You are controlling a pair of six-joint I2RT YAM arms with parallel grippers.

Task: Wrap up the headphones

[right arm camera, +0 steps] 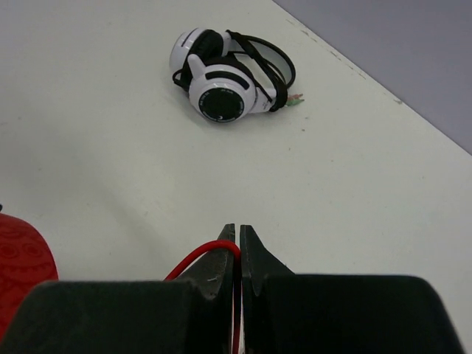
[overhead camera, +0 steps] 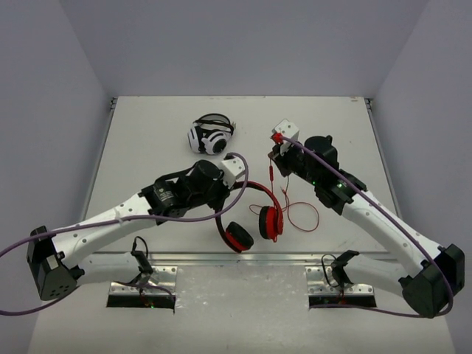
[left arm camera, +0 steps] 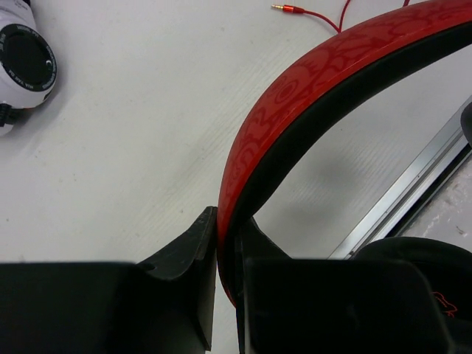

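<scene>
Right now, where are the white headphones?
Top view: the white-and-black headphones lie left of centre toward the far edge, beyond the left gripper, apart from the red headphones.

We see two arms built alike: the left arm (overhead camera: 110, 221) and the right arm (overhead camera: 383, 221) each have white tubular links, black joint housings and a blocky black base (overhead camera: 48, 267). A purple cable (overhead camera: 184, 219) runs along each one. Small green lights (overhead camera: 313, 181) glow on the right arm's black joints. The left end effector (left arm camera: 227, 240) and the right end effector (right arm camera: 237, 240) have matte black, wedge-tipped fingers (right arm camera: 214, 265), with a white block (overhead camera: 286, 130) at the wrist.
</scene>
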